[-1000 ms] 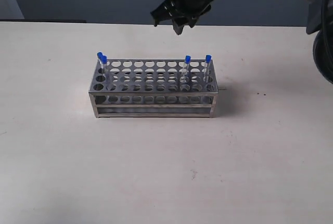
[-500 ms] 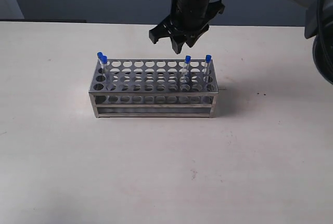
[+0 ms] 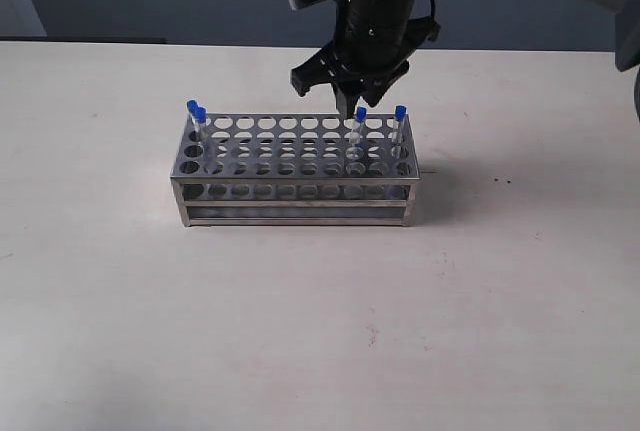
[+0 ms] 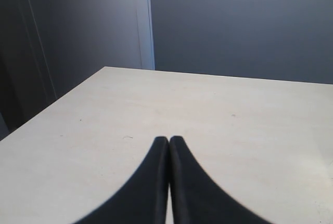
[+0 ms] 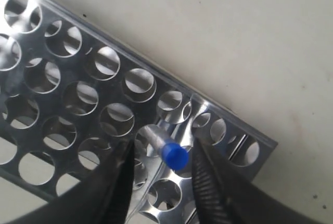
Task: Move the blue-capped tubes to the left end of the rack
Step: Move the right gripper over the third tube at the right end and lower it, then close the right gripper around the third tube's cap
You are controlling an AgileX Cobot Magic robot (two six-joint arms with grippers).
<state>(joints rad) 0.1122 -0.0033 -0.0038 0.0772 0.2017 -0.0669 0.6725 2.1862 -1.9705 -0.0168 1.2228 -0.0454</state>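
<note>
The right end effector (image 3: 352,101) has come down since the earlier frame, from well above the rack (image 3: 290,166) to just over its right part; its fingers (image 5: 205,172) are spread and now sit on either side of the blue cap of one tube (image 5: 174,156), with a gap visible on at least one side, so nothing is pinched.

In the exterior view this tube (image 3: 361,115) is the inner one of the right-hand pair; the other tube (image 3: 400,113) stands near the rack's right end, a little apart from it. Two more blue-capped tubes (image 3: 196,111) stand close together at the rack's left end, one just behind the other. All four are upright in the holes, with their caps above the top plate; which row each sits in cannot be told.

The rack rests lengthwise on the pale tabletop (image 3: 300,301).

The left end effector (image 4: 169,143) has its fingers pressed together with nothing between them; it hangs over bare tabletop (image 4: 208,109), and the rack is out of its camera's sight.
</note>
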